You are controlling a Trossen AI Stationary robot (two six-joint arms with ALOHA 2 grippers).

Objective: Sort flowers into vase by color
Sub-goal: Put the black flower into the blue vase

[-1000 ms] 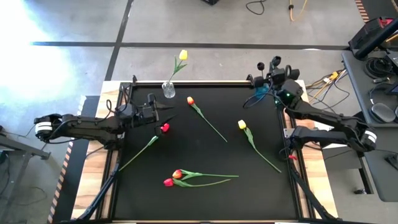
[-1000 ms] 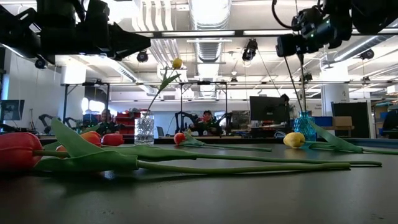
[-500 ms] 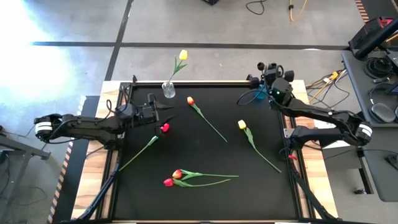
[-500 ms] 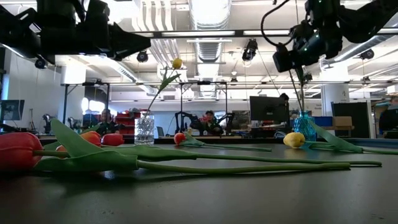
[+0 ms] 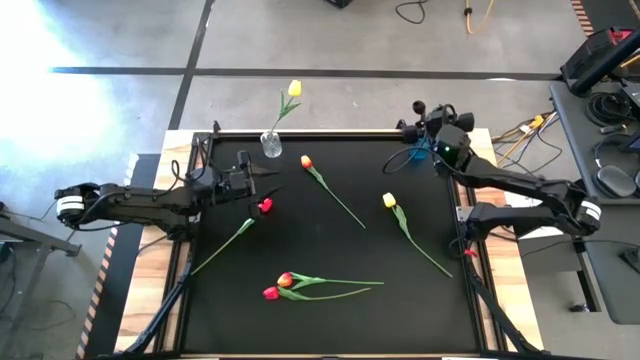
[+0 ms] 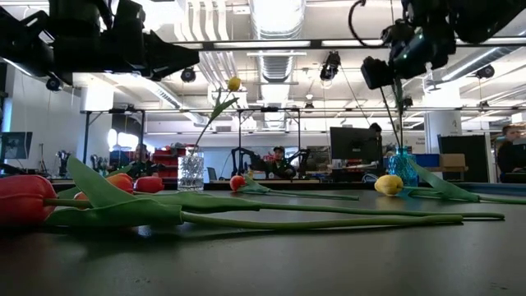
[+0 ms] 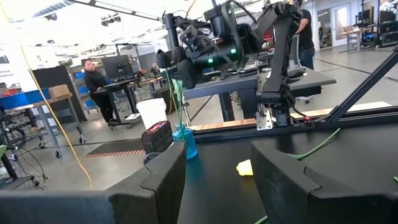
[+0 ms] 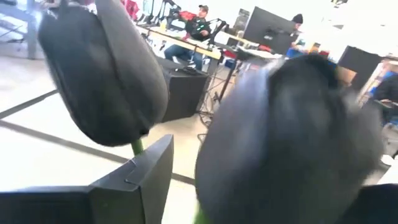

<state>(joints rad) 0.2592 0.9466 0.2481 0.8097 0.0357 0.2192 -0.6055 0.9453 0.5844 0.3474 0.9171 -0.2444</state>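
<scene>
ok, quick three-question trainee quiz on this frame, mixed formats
1. True or false: the clear vase holds a yellow tulip.
2. Multiple choice: how many tulips lie flat on the black mat? A three, B five, C seven.
3. Fill in: the right gripper hovers over a vase coloured ___.
Key: 1 true; 2 B; 3 blue.
</scene>
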